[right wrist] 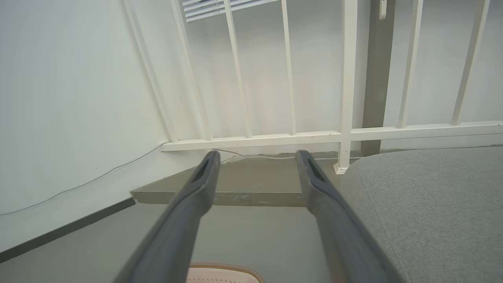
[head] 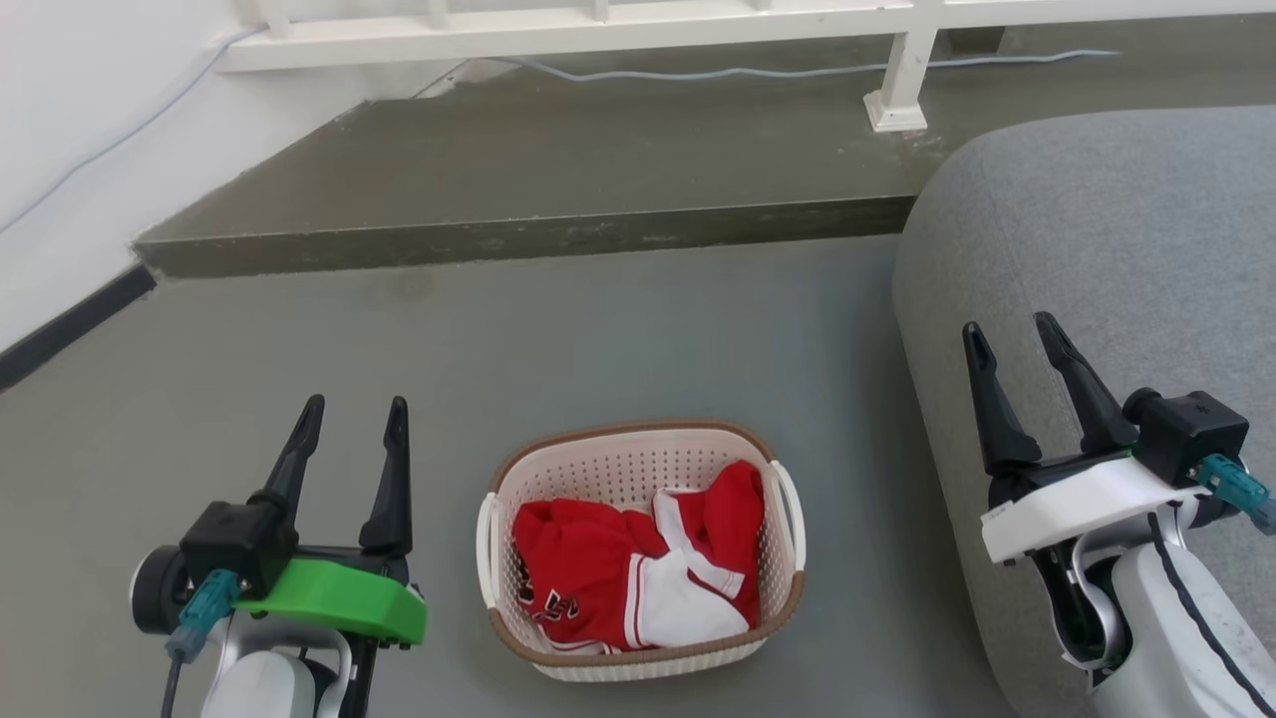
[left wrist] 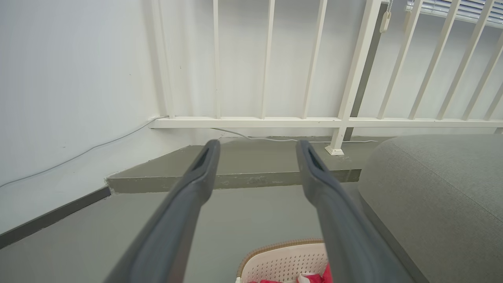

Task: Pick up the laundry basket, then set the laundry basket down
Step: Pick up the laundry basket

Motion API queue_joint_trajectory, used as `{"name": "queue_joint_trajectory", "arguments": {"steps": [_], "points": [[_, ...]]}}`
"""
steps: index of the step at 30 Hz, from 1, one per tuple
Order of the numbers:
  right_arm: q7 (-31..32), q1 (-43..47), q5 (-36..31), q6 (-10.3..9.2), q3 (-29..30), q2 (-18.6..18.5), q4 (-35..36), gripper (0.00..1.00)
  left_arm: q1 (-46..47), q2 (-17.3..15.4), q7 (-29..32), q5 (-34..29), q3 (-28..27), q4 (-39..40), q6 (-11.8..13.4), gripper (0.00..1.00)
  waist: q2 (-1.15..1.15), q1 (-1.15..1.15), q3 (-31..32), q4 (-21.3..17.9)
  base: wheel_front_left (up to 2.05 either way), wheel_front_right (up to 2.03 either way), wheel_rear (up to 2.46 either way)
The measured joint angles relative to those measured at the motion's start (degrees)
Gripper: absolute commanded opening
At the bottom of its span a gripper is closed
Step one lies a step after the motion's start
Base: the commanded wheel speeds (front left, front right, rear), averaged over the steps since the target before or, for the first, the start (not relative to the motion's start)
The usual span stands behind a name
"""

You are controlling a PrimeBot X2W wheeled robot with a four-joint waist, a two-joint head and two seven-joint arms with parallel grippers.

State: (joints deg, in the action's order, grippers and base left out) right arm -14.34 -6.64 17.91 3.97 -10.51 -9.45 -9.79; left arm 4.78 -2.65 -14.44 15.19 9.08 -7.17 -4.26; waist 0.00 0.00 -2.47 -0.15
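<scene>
- The laundry basket (head: pixel 618 467) stands upright on the grey floor (head: pixel 598 329), between the two grippers. Its right side is near the edge of a grey sofa (head: pixel 1116 249).
- A crumpled red-and-white garment (head: pixel 598 578) lies inside, covering the bottom and staying below the brown rim.
- It looks like thin perforated plastic, so it is probably light. It should be stiff enough to keep its shape, though the walls may flex if squeezed. The smooth surface could slip in a loose pinch.
- The best holds seem to be the white side handles, the left handle (head: pixel 485 548) and the right handle (head: pixel 793 514). One gripper on each, raised evenly, should keep the basket from tipping.
- The left gripper (head: pixel 356 404) is spread and empty, its fingers pointing forward, well above and to the left of the basket without touching it.
- The right gripper (head: pixel 1009 327) is also spread and empty. It hangs over the sofa's edge, well apart from the right handle.
- Beyond the basket are a raised step (head: pixel 518 170) and a white railing (head: pixel 897 80).
</scene>
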Motion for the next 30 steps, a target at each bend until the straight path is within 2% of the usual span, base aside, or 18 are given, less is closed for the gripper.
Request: {"name": "queue_joint_trajectory", "arguments": {"steps": [8, 18, 30], "points": [[0.00, -0.01, -0.40, 0.04, 0.76, 0.07, -0.27, 1.00, 0.68, 0.08, 0.01, 0.03, -0.19, 0.01, -0.01, 1.00, 0.00, 0.00, -2.17, -0.15, 0.00, 0.00, 0.00], [0.00, -1.59, -0.32, 0.57, 1.23, 0.24, -3.91, 1.00, 2.59, 0.16, 0.00, 1.22, -0.42, -1.35, -0.01, 1.00, 0.00, 0.00, -6.13, -1.05, 0.00, 0.00, 0.00], [-0.01, -7.52, 0.24, 1.53, 1.11, 0.40, -8.60, 1.00, 8.00, 0.27, 0.00, 1.37, 1.11, -4.55, -0.01, 1.00, 0.00, 0.00, -13.16, -2.27, 0.00, 0.00, 0.00]]}}
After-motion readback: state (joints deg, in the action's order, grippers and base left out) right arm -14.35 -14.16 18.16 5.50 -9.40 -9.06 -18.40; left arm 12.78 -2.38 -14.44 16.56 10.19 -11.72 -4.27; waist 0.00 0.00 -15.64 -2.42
